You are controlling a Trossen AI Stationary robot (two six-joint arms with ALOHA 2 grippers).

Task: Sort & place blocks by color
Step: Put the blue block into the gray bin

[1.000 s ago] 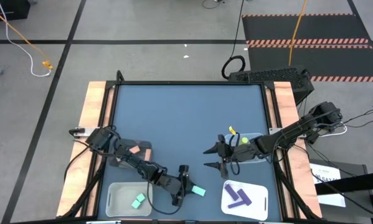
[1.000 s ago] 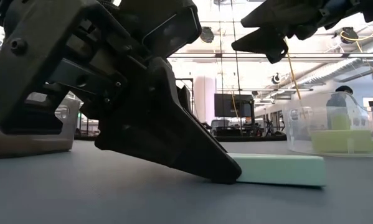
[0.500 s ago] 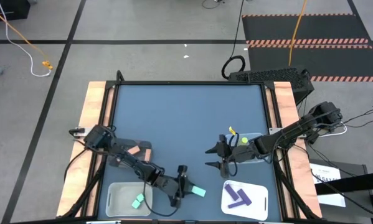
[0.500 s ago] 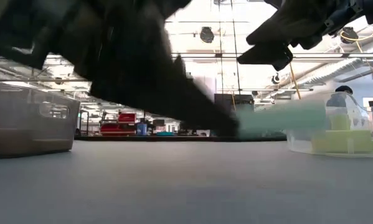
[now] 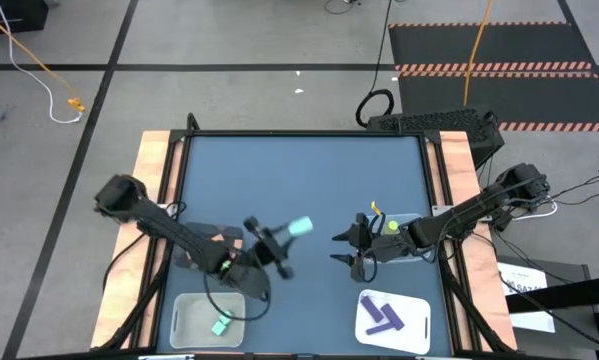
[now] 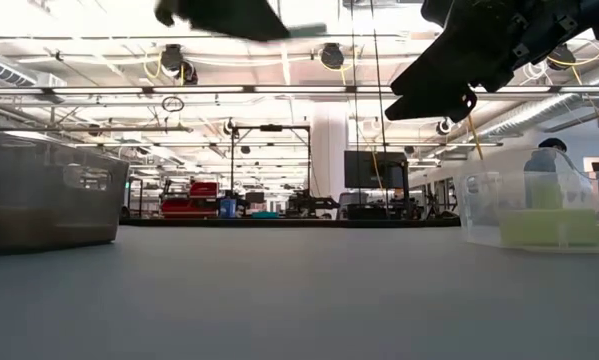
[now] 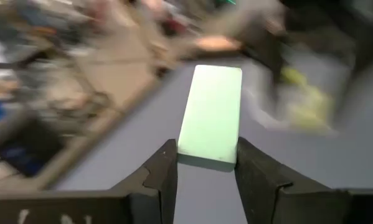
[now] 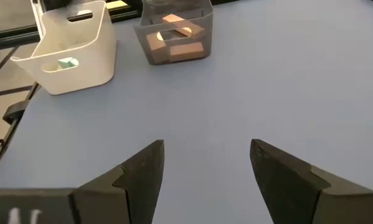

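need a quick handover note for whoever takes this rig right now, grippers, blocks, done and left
Left gripper: shut on the mint-green bar, lifted above mid-table.
Right gripper: open, empty, hovering near the clear bin holding yellow-green blocks.
Done: purple blocks on the white tray; salmon-orange blocks in their clear bin; two mint-green blocks in the white bin.
Left: drop the held bar into the white bin. No loose blocks visible on the table.

Bright overhead light (left wrist view motion-blurred).
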